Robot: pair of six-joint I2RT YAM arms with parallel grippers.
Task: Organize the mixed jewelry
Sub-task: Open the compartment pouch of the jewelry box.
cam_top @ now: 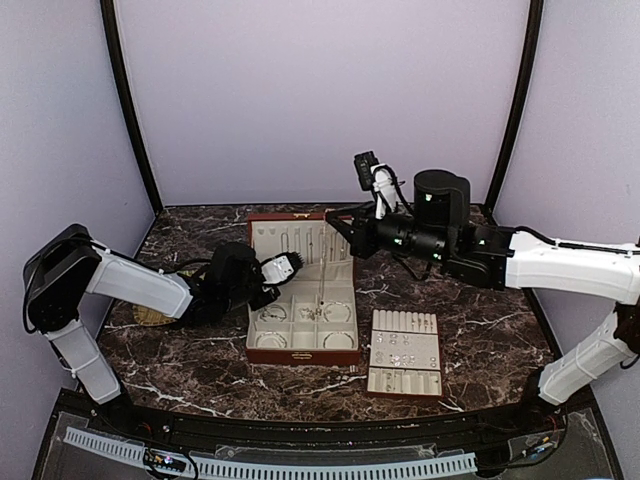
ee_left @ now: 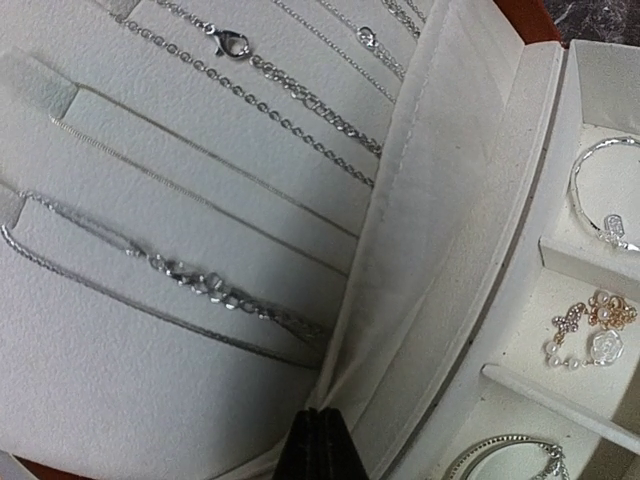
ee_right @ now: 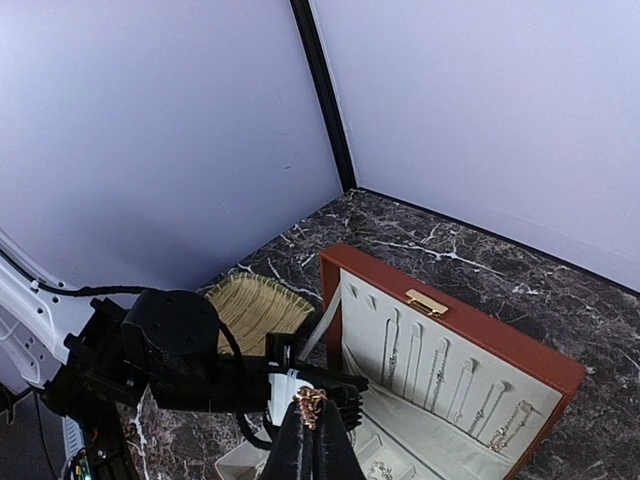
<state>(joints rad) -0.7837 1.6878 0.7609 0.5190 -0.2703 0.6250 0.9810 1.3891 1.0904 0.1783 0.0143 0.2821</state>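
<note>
The red-brown box [cam_top: 297, 355] lies open, its lid [ee_right: 480, 338] lined in cream and hung with thin silvery chains [ee_left: 250, 95]. My left gripper [ee_left: 322, 440] is shut, its tips pinching the gathered edge of the lid's cream pocket [ee_left: 420, 230]. Compartments beside it hold a silvery bangle [ee_left: 605, 190], a gold and pearl piece [ee_left: 595, 335] and another hoop [ee_left: 510, 455]. My right gripper [ee_right: 318, 420] hovers above the box, shut on a small gold chain piece [ee_right: 310, 403], well above and to the right of the left gripper [cam_top: 292, 265].
A cream slotted tray [cam_top: 405, 365] with small silvery pieces sits right of the box. A woven straw mat [ee_right: 255, 305] lies left of the box, partly under the left arm [cam_top: 150, 285]. Purple walls enclose the marble table.
</note>
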